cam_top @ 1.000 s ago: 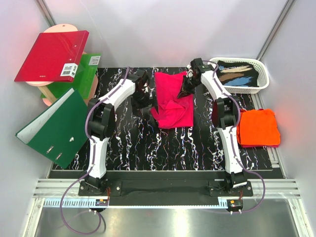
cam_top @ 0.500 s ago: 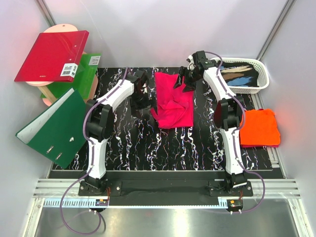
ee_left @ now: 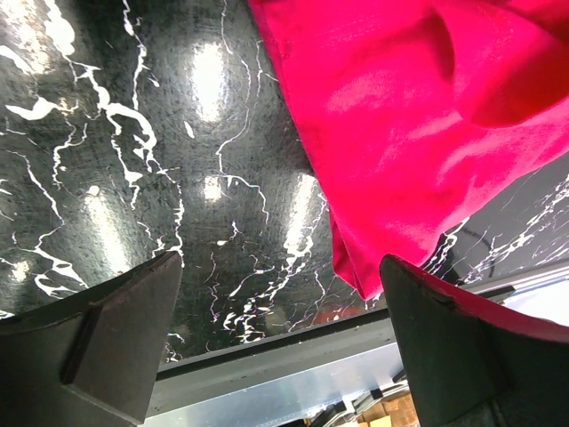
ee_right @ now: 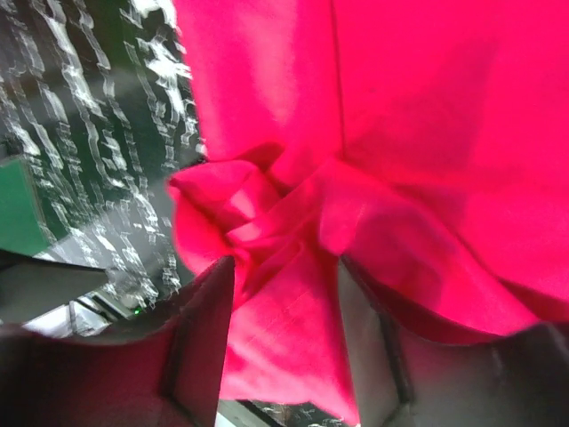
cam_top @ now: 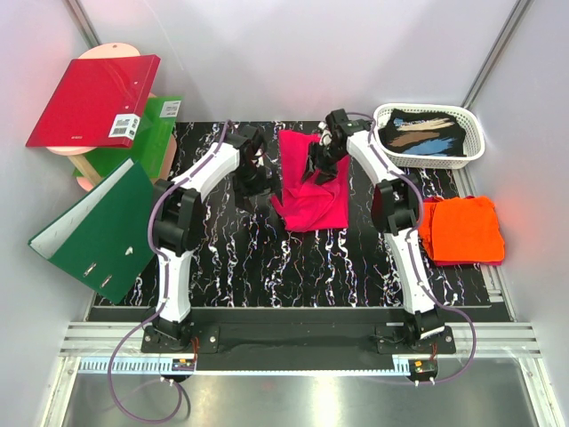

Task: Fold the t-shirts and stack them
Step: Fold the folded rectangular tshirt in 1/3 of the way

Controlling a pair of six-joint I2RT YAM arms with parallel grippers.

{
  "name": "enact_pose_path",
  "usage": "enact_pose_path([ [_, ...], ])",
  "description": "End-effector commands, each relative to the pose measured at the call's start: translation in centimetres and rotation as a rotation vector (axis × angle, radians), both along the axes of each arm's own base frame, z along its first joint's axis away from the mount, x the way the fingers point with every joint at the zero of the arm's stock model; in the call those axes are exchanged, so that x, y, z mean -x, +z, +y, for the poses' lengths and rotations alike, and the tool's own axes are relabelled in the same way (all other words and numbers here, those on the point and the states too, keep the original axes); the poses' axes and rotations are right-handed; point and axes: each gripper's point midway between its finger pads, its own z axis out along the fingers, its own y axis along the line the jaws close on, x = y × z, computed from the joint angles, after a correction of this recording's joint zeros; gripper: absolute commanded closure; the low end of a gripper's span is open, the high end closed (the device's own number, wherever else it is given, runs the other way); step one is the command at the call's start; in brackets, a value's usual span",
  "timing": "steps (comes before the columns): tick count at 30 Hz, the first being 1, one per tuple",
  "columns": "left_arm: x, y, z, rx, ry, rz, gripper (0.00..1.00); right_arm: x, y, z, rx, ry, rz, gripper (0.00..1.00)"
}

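The magenta-pink t-shirt (cam_top: 311, 191) lies partly folded on the black marbled table (cam_top: 267, 258) at the back middle. My right gripper (cam_top: 322, 160) is half open and closing over a bunched fold of it (ee_right: 284, 294) and holds nothing yet. My left gripper (cam_top: 252, 173) is open and empty just left of the shirt, whose edge shows in the left wrist view (ee_left: 400, 133). The bright orange t-shirt (cam_top: 462, 229) lies folded at the table's right edge.
A white basket (cam_top: 430, 135) with dark cloth stands at the back right. A red ring binder (cam_top: 93, 100), a green box and an open green binder (cam_top: 98, 229) sit at the left. The table's far edge runs well behind the left gripper.
My right gripper has moved left across the magenta-pink shirt. The left arm has barely moved.
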Motion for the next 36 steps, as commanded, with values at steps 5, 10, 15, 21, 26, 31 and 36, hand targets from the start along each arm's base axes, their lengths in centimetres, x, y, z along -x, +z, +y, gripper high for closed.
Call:
enact_pose_path([
  [5,-0.9,2.5,0.9,0.015,-0.005,-0.082,0.01,0.0,0.3,-0.2,0.060,0.003,-0.017,0.96],
  [10,-1.0,2.4,1.1,0.015,-0.006,-0.082,0.01,-1.7,2.7,-1.3,0.126,-0.046,-0.123,1.00],
  [15,-0.8,2.3,1.0,0.020,-0.011,-0.075,0.01,-3.4,6.3,-2.1,0.157,-0.104,-0.250,1.00],
  [21,-0.8,2.2,1.2,0.013,-0.015,-0.076,0.01,-5.1,8.5,-3.3,0.201,-0.179,-0.346,1.00],
  [26,-0.7,2.1,1.3,0.008,-0.021,-0.075,0.01,-5.9,8.4,-4.5,0.259,-0.248,-0.374,1.00],
  [31,-0.6,2.2,1.3,0.008,-0.028,-0.077,0.01,-6.0,6.4,-6.3,0.346,-0.320,-0.342,1.00],
  [36,-0.6,2.5,1.4,0.009,-0.031,-0.081,0.01,-4.4,1.7,-6.8,0.400,-0.302,-0.218,0.51],
])
